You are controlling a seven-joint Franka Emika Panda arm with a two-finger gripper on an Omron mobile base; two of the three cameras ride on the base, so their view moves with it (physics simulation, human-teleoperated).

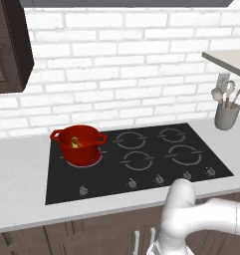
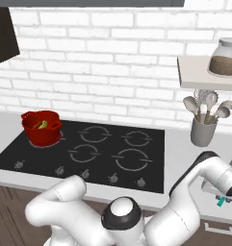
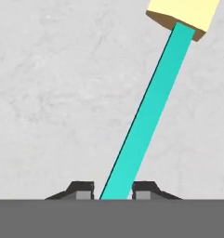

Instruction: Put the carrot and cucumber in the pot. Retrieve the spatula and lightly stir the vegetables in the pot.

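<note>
Gripper [image 3: 112, 189]: fingers pinching the teal handle of the spatula [image 3: 148, 121], whose tan end points toward one o'clock over grey counter [image 3: 53, 93]. Pot [image 1: 79, 143]: on the cooktop's [image 1: 141, 159] nine-o'clock burner, holding the carrot [image 1: 77, 144] and cucumber [image 1: 73, 143].

The red pot [image 1: 79, 144] stands upright on the lone left burner, with the orange carrot [image 1: 77, 144] and the yellow-green cucumber [image 2: 40, 125] inside it. The spatula [image 3: 146, 123], teal handle and pale tan flat end, lies slanted over the grey counter.
</note>
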